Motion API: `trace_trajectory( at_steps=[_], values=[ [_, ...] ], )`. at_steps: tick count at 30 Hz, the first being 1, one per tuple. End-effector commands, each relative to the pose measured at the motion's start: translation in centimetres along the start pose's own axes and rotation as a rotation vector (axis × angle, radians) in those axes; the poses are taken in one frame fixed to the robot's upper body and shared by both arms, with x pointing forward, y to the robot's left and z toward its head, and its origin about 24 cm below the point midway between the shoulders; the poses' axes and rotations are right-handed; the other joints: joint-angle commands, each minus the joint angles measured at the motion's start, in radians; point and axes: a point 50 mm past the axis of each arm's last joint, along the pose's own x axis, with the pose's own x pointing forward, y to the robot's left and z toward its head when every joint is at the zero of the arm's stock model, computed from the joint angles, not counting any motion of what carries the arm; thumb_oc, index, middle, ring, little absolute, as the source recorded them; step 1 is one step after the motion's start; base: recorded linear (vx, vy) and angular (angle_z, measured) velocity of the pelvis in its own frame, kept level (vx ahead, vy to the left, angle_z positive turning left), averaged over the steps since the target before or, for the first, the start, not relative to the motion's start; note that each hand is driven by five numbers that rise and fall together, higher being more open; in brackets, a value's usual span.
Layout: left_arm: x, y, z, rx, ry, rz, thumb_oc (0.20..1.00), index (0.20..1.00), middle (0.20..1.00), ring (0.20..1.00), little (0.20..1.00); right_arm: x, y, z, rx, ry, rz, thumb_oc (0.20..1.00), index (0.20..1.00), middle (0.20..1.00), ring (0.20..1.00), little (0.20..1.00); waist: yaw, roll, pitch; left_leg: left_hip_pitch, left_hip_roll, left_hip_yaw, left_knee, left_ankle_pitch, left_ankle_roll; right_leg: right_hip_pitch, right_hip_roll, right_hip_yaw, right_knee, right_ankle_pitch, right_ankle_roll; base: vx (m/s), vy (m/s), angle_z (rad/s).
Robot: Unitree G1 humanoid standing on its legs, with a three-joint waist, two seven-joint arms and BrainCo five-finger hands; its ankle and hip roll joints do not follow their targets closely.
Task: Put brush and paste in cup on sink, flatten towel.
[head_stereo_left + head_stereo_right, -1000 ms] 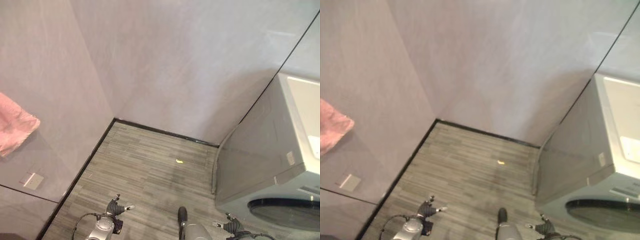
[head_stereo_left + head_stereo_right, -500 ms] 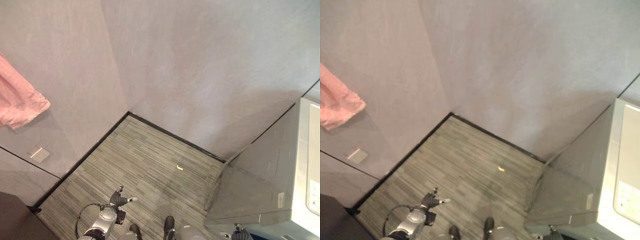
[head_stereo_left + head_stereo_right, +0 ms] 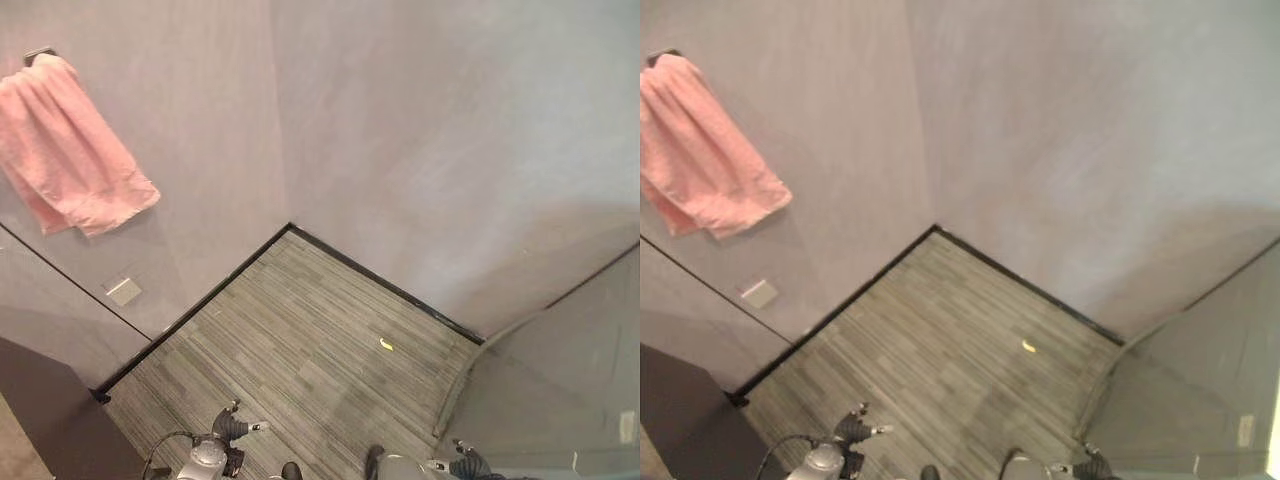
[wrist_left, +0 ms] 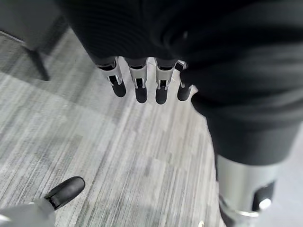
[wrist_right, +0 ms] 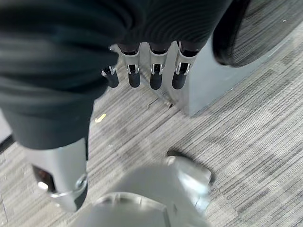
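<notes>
Looking down through the left eye view, we note the whole picture has swung leftward over the last second: the pink towel (image 3: 72,145), which was a scrap at the left edge, now hangs in full from a wall holder (image 3: 38,55), bunched and folded over on itself, above a wall outlet (image 3: 124,291). That is camera motion, not the towel moving. A small yellow scrap (image 3: 386,344) lies on the grey striped floor (image 3: 300,350). Our left robot hand (image 3: 232,428) shows low at the bottom edge, our right robot hand (image 3: 462,465) at the lower right, both hanging well apart from the towel. The right eye view repeats this. In the left wrist view the left robot hand's fingers (image 4: 137,87) hang relaxed and spread over the floor, holding nothing. In the right wrist view the right robot hand's fingers (image 5: 154,75) hang likewise, empty. We judge the turn brings the towel into reach as the likely first job; the brush, paste, cup and sink must still be found.
</notes>
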Motion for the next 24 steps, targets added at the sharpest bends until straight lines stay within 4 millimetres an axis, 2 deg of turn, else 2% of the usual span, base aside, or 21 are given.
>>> trace_trajectory(
  at_steps=[1, 3, 7, 9, 12, 14, 15, 16, 18, 19, 20, 22, 24],
  values=[
    [0.5, 2.4, 1.9, 0.032, -0.072, 0.049, 1.000, 1.000, 1.000, 1.000, 1.000, 0.2, 0.3, 0.6, -0.022, -0.026, 0.022, 1.000, 1.000, 1.000, 1.000, 1.000, -0.028, -0.034, 0.035, -0.001, -0.018, -0.063, -0.011, 0.035, -0.028, 0.020, 0.098, 0.149, -0.162, 0.190, 0.019, 0.07, 0.005, 0.87],
    [0.5, 2.5, 2.0, 0.054, -0.078, 0.057, 1.000, 1.000, 1.000, 1.000, 1.000, 0.1, 0.3, 0.7, -0.027, -0.035, 0.027, 1.000, 1.000, 1.000, 1.000, 1.000, -0.034, -0.037, 0.044, 0.001, -0.024, -0.090, -0.011, 0.031, -0.028, -0.008, 0.108, 0.179, -0.195, 0.201, 0.021, 0.08, -0.018, 0.77],
    [0.5, 3.1, 2.2, 0.020, -0.094, 0.087, 1.000, 1.000, 1.000, 1.000, 1.000, 0.2, 0.5, 1.3, -0.047, -0.055, 0.038, 1.000, 1.000, 1.000, 1.000, 1.000, -0.031, -0.050, 0.058, 0.013, -0.028, -0.151, -0.001, 0.015, -0.032, -0.021, 0.055, 0.173, -0.280, 0.279, 0.047, 0.10, -0.091, 0.73],
    [0.4, 3.2, 2.2, 0.004, -0.099, 0.091, 1.000, 1.000, 1.000, 1.000, 1.000, 0.3, 0.4, 1.6, -0.060, -0.064, 0.041, 1.000, 1.000, 1.000, 1.000, 1.000, -0.026, -0.057, 0.060, 0.015, -0.030, -0.187, 0.015, 0.000, -0.034, -0.025, 0.031, 0.193, -0.304, 0.310, 0.058, 0.14, -0.108, 0.48],
    [0.3, 3.0, 1.9, 0.017, -0.096, 0.082, 1.000, 1.000, 1.000, 1.000, 1.000, 0.4, 0.2, 1.9, -0.075, -0.071, 0.045, 1.000, 1.000, 1.000, 1.000, 1.000, -0.022, -0.068, 0.058, 0.019, -0.038, -0.244, 0.046, -0.028, -0.042, -0.013, 0.015, 0.239, -0.322, 0.325, 0.072, 0.15, -0.131, 0.38],
    [0.3, 3.0, 1.7, 0.024, -0.089, 0.085, 1.000, 1.000, 1.000, 1.000, 1.000, 0.4, 0.1, 2.3, -0.085, -0.084, 0.047, 1.000, 1.000, 1.000, 1.000, 1.000, -0.019, -0.076, 0.049, 0.017, -0.036, -0.279, 0.077, -0.048, -0.049, -0.011, 0.019, 0.256, -0.320, 0.307, 0.076, 0.17, -0.163, 0.47],
    [0.3, 3.1, 1.7, 0.018, -0.087, 0.087, 1.000, 1.000, 1.000, 1.000, 1.000, 0.4, 0.1, 2.3, -0.091, -0.086, 0.052, 1.000, 1.000, 1.000, 1.000, 1.000, -0.008, -0.083, 0.046, 0.019, -0.035, -0.286, 0.092, -0.051, -0.057, 0.009, 0.013, 0.218, -0.324, 0.273, 0.072, 0.12, -0.165, 0.64],
    [0.2, 3.1, 1.5, 0.009, -0.082, 0.091, 1.000, 1.000, 1.000, 1.000, 1.000, 0.5, 0.1, 2.6, -0.109, -0.098, 0.059, 1.000, 1.000, 1.000, 1.000, 1.000, 0.002, -0.092, 0.042, 0.018, -0.035, -0.282, 0.095, -0.060, -0.059, 0.016, 0.008, 0.183, -0.323, 0.263, 0.071, 0.07, -0.179, 0.72],
    [0.2, 3.2, 1.0, -0.003, -0.063, 0.095, 1.000, 1.000, 1.000, 1.000, 1.000, 0.5, -0.2, 2.9, -0.126, -0.109, 0.059, 1.000, 1.000, 1.000, 1.000, 1.000, 0.003, -0.093, 0.026, 0.014, -0.021, -0.304, 0.095, -0.057, -0.071, 0.035, 0.025, 0.172, -0.327, 0.226, 0.068, 0.11, -0.258, 0.41],
    [0.1, 3.3, 0.5, -0.039, -0.036, 0.105, 1.000, 1.000, 1.000, 1.000, 1.000, 0.5, -0.4, 3.0, -0.118, -0.112, 0.057, 1.000, 1.000, 1.000, 1.000, 1.000, 0.010, -0.092, 0.009, 0.017, 0.004, -0.315, 0.086, -0.042, -0.091, 0.053, 0.035, 0.136, -0.333, 0.195, 0.055, 0.12, -0.217, 0.29],
    [0.1, 3.3, 0.5, -0.039, -0.035, 0.105, 1.000, 1.000, 1.000, 1.000, 1.000, 0.5, -0.4, 3.0, -0.118, -0.112, 0.057, 1.000, 1.000, 1.000, 1.000, 1.000, 0.008, -0.092, 0.009, 0.017, 0.005, -0.317, 0.086, -0.042, -0.092, 0.053, 0.035, 0.134, -0.334, 0.194, 0.055, 0.10, -0.223, 0.43],
    [0.2, 3.2, 0.6, -0.061, -0.035, 0.105, 1.000, 1.000, 1.000, 1.000, 1.000, 0.5, -0.8, 2.7, -0.095, -0.106, 0.041, 1.000, 1.000, 1.000, 1.000, 1.000, 0.004, -0.085, -0.002, 0.003, 0.035, -0.317, 0.077, -0.013, -0.114, 0.070, 0.043, 0.099, -0.337, 0.159, 0.041, 0.06, -0.173, 0.40],
    [0.3, 2.8, 1.0, -0.040, -0.045, 0.089, 1.000, 1.000, 1.000, 1.000, 1.000, 0.4, -1.2, 2.0, -0.079, -0.083, 0.027, 1.000, 1.000, 1.000, 1.000, 1.000, -0.010, -0.082, -0.005, -0.024, 0.055, -0.278, 0.086, 0.017, -0.132, 0.093, 0.032, 0.055, -0.352, 0.149, 0.033, 0.03, -0.130, 0.44]
  ],
)
